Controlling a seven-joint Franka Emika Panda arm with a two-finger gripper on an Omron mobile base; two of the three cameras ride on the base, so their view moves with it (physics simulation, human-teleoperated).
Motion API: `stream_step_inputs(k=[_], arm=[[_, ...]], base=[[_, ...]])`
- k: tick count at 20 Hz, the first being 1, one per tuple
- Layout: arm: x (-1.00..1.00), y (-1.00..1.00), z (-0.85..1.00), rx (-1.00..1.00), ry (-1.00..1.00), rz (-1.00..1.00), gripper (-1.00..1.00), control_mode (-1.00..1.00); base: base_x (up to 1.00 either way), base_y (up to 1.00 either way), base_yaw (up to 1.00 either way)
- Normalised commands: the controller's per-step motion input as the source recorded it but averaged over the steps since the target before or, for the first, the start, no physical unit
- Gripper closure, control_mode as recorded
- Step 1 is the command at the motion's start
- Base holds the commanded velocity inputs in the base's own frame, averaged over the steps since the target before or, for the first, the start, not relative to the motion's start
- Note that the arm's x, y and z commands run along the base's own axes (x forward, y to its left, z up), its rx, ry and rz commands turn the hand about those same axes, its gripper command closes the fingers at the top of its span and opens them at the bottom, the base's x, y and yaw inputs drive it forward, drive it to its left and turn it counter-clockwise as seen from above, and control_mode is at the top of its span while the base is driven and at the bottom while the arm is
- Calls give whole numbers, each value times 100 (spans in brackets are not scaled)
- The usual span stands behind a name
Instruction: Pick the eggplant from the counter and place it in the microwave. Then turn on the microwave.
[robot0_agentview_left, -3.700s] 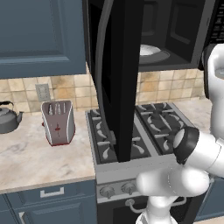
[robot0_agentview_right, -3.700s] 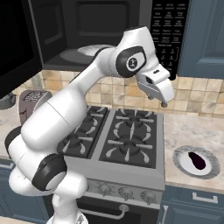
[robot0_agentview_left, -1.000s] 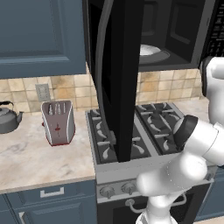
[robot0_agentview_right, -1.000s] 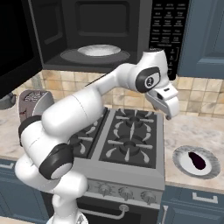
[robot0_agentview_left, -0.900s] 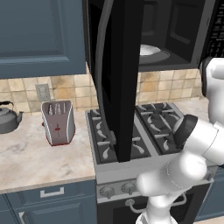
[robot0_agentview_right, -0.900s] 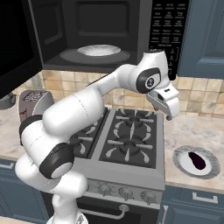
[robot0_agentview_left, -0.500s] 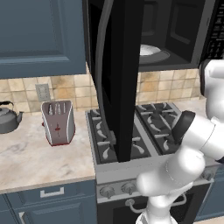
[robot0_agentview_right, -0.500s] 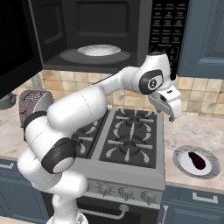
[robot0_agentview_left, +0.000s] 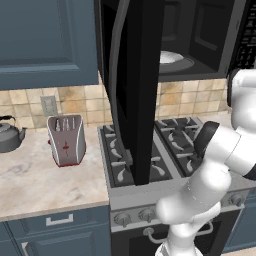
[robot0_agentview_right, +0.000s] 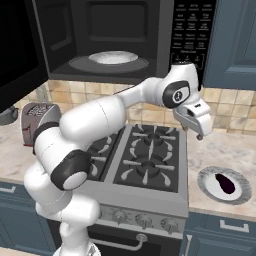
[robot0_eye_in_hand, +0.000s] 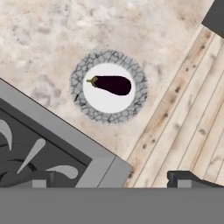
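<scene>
Eggplant on plate, partly edge-hidden in rt view; tool spread, empty, tips barely seen.

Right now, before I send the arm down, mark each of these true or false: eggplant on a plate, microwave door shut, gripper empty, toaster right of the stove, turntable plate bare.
1. The eggplant lies on a round plate on the counter. True.
2. The microwave door is shut. False: it stands wide open.
3. The gripper is open and holds nothing. True.
4. The toaster stands right of the stove. False: it stands to the left.
5. The white turntable plate inside the microwave is bare. True.
</scene>
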Motion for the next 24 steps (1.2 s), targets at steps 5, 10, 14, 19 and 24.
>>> stream_step_inputs(k=[5, 10, 14, 19, 24], arm=[[5, -16, -13, 0, 4, 1, -100, -100], [11, -14, -17, -1, 5, 4, -100, -100], [11, -14, -17, 0, 2, 4, -100, -100], [7, -15, -15, 0, 0, 4, -100, -100], [6, -16, -12, 0, 0, 4, -100, -100]], base=[[0, 0, 0], [0, 0, 0], [0, 0, 0], [0, 0, 0], [0, 0, 0]])
